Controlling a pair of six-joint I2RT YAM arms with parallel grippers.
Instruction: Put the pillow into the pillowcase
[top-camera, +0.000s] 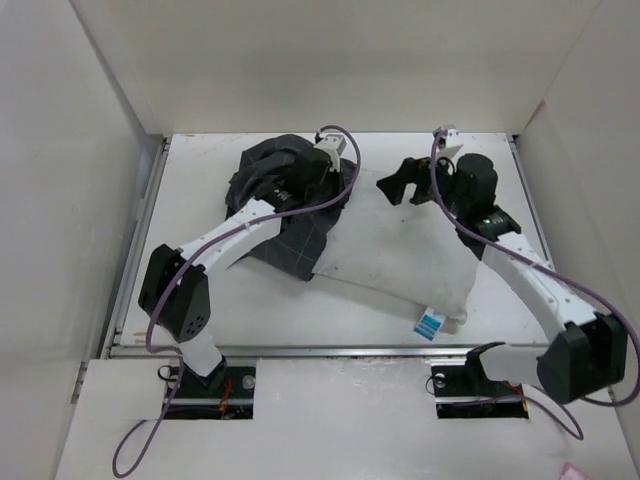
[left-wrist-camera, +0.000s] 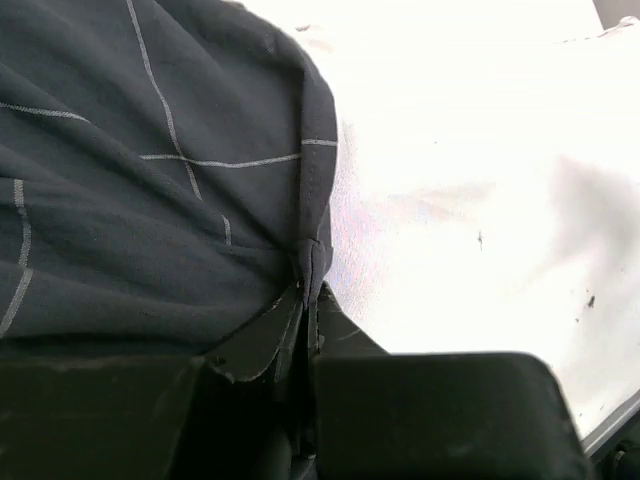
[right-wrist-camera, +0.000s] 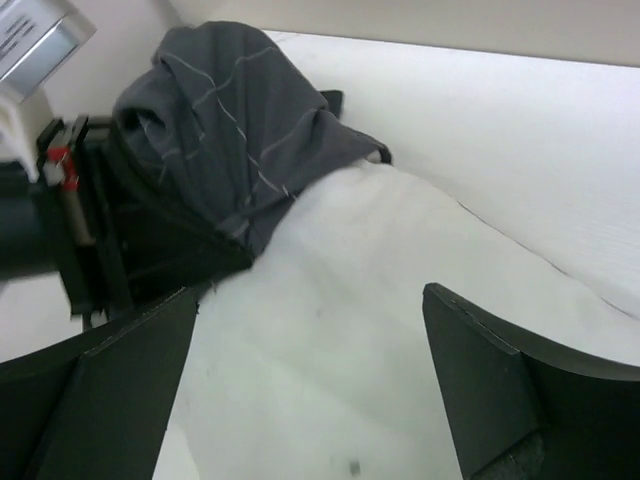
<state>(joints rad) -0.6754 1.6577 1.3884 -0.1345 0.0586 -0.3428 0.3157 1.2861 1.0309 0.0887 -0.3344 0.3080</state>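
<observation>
The white pillow (top-camera: 400, 262) lies across the middle of the table, its blue-and-white tag (top-camera: 430, 324) at the near edge. The dark grid-check pillowcase (top-camera: 280, 200) is bunched over the pillow's far-left end. My left gripper (top-camera: 335, 172) is shut on the pillowcase's hem (left-wrist-camera: 312, 262), with the pillow (left-wrist-camera: 470, 170) just beside it. My right gripper (top-camera: 400, 183) is open and empty, hovering over the pillow's far edge. In the right wrist view its fingers (right-wrist-camera: 500, 380) straddle bare pillow (right-wrist-camera: 330, 330), with the pillowcase (right-wrist-camera: 240, 120) ahead.
White walls enclose the table on the left, back and right. A metal rail (top-camera: 300, 350) runs along the table's near edge. The left arm (top-camera: 220, 240) lies across the pillowcase.
</observation>
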